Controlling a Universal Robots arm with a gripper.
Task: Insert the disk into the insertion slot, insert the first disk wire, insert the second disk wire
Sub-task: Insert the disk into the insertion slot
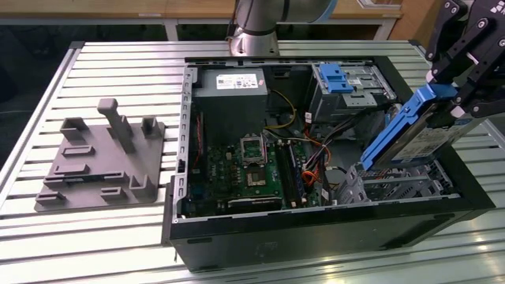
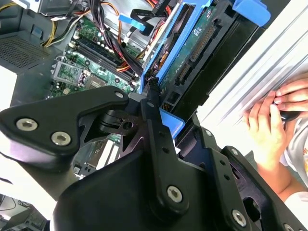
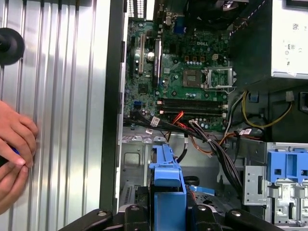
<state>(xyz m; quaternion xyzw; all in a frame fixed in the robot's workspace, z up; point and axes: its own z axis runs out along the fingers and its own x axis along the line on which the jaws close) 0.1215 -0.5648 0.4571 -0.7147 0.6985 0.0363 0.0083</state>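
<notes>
Here we clamp the blue-framed grey disk (image 1: 417, 135) in our black claw (image 1: 451, 94), tilted over the perforated silver insertion slot (image 1: 398, 183), seemingly for alignment.

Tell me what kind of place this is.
Probably a robotics lab bench for computer assembly trials: an open computer case sits on a slatted metal table, the gripper holds the disk over it, and a grey fixture plate lies alongside.

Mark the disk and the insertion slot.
the disk (image 1: 398, 133), exterior view, on its blue carrier rail.
the insertion slot (image 1: 394, 184), exterior view, on its perforated metal wall.
</notes>
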